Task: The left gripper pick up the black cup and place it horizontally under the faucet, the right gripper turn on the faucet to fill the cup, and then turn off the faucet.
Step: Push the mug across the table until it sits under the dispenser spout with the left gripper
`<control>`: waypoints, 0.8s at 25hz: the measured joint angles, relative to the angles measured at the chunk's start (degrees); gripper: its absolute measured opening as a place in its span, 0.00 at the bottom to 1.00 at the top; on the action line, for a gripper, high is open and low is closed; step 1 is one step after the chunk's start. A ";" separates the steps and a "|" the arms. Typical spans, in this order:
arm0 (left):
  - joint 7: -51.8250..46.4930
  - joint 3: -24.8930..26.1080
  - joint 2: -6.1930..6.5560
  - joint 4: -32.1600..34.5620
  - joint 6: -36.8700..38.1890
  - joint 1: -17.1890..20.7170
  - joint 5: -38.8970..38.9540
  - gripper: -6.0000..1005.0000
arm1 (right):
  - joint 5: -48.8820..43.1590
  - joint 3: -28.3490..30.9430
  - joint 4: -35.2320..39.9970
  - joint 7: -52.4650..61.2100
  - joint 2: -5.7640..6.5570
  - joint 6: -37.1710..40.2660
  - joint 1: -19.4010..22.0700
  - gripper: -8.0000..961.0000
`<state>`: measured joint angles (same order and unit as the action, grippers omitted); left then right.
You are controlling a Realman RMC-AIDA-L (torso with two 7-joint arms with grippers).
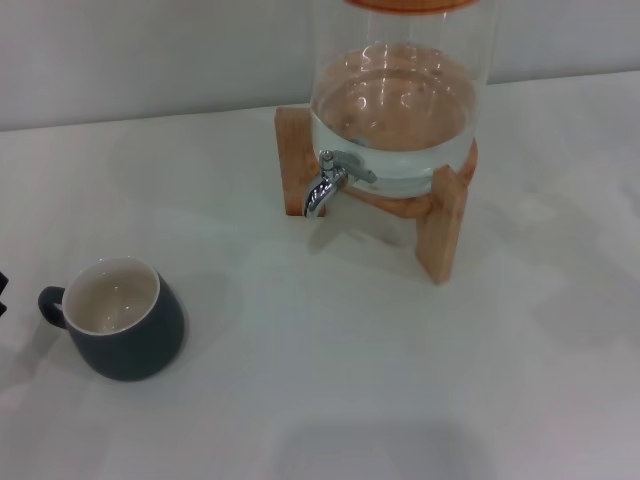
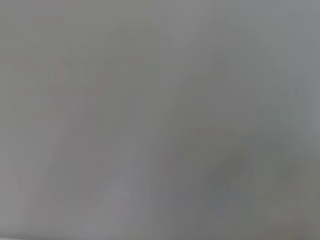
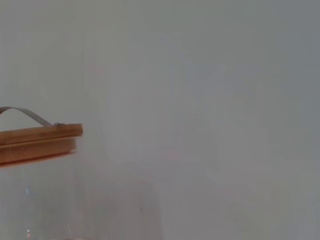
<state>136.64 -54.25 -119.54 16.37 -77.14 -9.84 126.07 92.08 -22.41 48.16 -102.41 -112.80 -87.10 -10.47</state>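
Surface, head view: white table [image 1: 350,400] against a pale wall.
Black cup: the black cup [image 1: 125,325] stands upright on the table with its mouth facing up, so its long axis is vertical.
Cup handle: the loop handle [image 1: 52,303] points to the robot's left.
Cup contents: the cream inside looks empty.
Left gripper: only a dark sliver of the left gripper [image 1: 2,292] shows at the picture's edge. Whether it is spread or closed cannot be told.
Cup relative to left gripper: just to its right, handle side nearest, with a small gap between them.
Faucet: the faucet [image 1: 328,180] is well apart from the cup, farther from the robot and to its right. The spout turns down and its lever lies across the top.
Under the spout: bare table.
Dispenser: a clear glass dispenser [image 1: 400,90] sits on a wooden stand [image 1: 440,230], with the faucet at its base.
Dispenser contents: water [image 1: 395,150] fills the lower part.
Around the cup: nothing stands between cup and faucet.
Right gripper: outside this view.
Left wrist view: plain grey blur, with no object or fingers to make out.
Right wrist view: pale wall, and at one edge a wooden lid [image 3: 35,140] with a thin metal strap [image 3: 27,115] above it. Faint glass shows beneath it. No fingers show.
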 joint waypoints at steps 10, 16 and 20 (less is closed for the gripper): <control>3.34 0.04 0.07 -4.09 -1.30 0.09 0.81 0.83 | 0.00 -0.01 0.04 0.64 0.22 0.00 -0.07 0.63; 4.60 0.03 0.17 -5.45 0.88 0.08 1.56 0.83 | -0.09 -0.01 0.00 0.64 0.22 0.00 -0.13 0.63; 4.62 -0.20 0.18 -5.49 3.42 -0.22 1.34 0.82 | -0.09 -0.01 0.00 0.64 0.22 0.00 -0.16 0.63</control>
<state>141.27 -54.45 -119.35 10.89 -73.72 -10.07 127.40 91.99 -22.41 48.16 -101.77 -112.58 -87.10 -10.64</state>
